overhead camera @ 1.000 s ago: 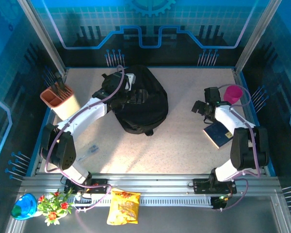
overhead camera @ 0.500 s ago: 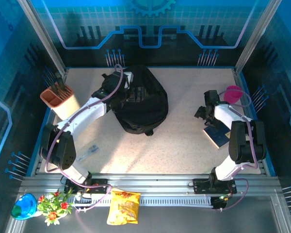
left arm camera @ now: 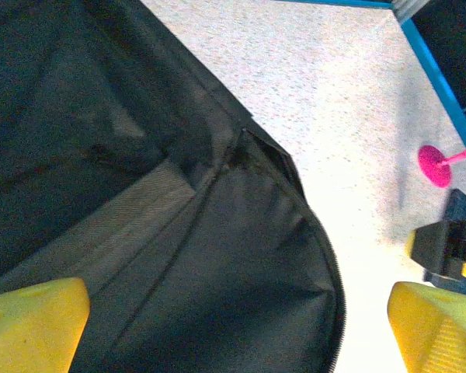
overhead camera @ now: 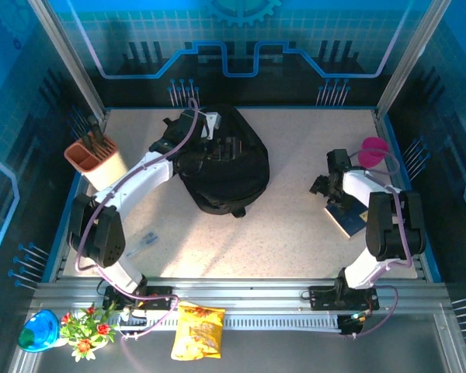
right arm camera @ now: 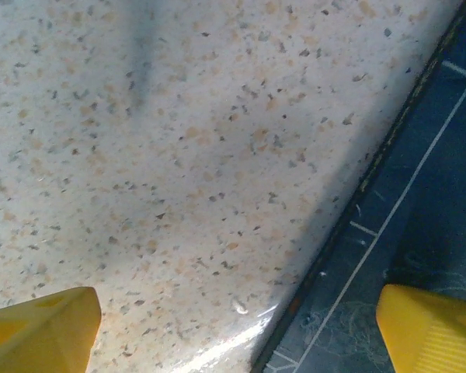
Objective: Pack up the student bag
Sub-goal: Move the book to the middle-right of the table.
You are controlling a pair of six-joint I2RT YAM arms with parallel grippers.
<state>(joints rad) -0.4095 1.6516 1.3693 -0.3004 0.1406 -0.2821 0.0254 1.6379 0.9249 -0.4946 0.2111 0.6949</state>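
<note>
This looks like a robotics lab test cell. A speckled tabletop (overhead camera: 295, 241) is walled by blue panels (overhead camera: 140, 47) printed with circuit lines, with a gear emblem (overhead camera: 241, 9) at twelve o'clock. A slotted aluminium rail (overhead camera: 248, 298) runs along six o'clock.

Beneath the left gripper (left arm camera: 233, 315), the student bag (left arm camera: 140, 194) runs off three edges of the wrist view. Right of its fingers, the pink cup (left arm camera: 435, 165) loses its bowl at the edge. Under the right gripper (right arm camera: 234, 326), the dark book (right arm camera: 419, 194) is cropped at right and bottom.
</note>
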